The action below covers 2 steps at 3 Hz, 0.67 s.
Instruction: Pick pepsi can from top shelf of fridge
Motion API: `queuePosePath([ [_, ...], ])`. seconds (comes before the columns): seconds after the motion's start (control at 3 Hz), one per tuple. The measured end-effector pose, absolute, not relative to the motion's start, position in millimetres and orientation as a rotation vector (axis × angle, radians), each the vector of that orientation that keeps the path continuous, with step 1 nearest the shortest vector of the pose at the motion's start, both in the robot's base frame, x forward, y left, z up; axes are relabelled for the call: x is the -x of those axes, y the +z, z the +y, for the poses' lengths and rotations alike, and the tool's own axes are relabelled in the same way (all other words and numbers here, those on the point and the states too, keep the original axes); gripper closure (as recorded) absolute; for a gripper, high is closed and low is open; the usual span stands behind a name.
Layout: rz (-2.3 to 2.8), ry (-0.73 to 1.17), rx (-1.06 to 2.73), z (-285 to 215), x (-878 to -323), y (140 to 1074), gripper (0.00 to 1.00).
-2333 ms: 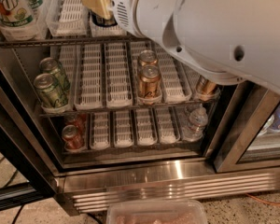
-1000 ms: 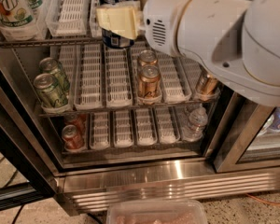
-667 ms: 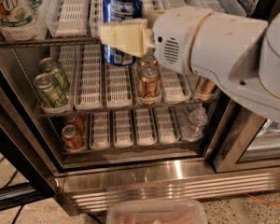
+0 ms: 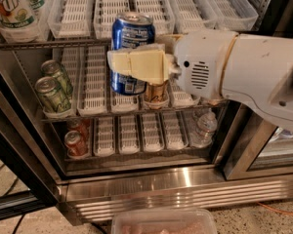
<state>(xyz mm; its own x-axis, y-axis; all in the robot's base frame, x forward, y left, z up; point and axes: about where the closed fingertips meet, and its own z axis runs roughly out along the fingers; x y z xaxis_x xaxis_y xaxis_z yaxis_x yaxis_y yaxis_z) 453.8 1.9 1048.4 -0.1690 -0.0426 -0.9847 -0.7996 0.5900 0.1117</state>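
The blue pepsi can (image 4: 132, 35) with a silver rim is held upright in my gripper (image 4: 136, 65), whose cream-coloured fingers (image 4: 141, 67) are shut around its middle. The can hangs in front of the fridge (image 4: 151, 189), clear of the top shelf (image 4: 132, 4), level with that shelf's dark front bar. My white arm (image 4: 249, 72) reaches in from the right. The top shelf's white slotted lanes behind the can stand bare.
A 7UP bottle (image 4: 12, 9) stands at the top shelf's left. Two green cans (image 4: 53, 89) and a bronze-gold can (image 4: 156, 94) sit on the middle rack. Red cans (image 4: 75, 140) and a water bottle (image 4: 204, 128) are on the lower rack. A clear tub (image 4: 163, 222) lies below.
My gripper has pulled back out of the top shelf toward the camera and downward, carrying the pepsi can out of its lane; the can now hangs in front of the racks, its middle hidden behind my fingers.
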Motion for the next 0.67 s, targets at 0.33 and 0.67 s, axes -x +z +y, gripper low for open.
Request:
queuePosePath([
  [0.33, 1.612, 0.816, 0.754, 4.1, -444.0, 1044.2, 1.0],
  [0.67, 1.611, 0.818, 0.756, 4.2, -443.5, 1044.0, 1.0],
])
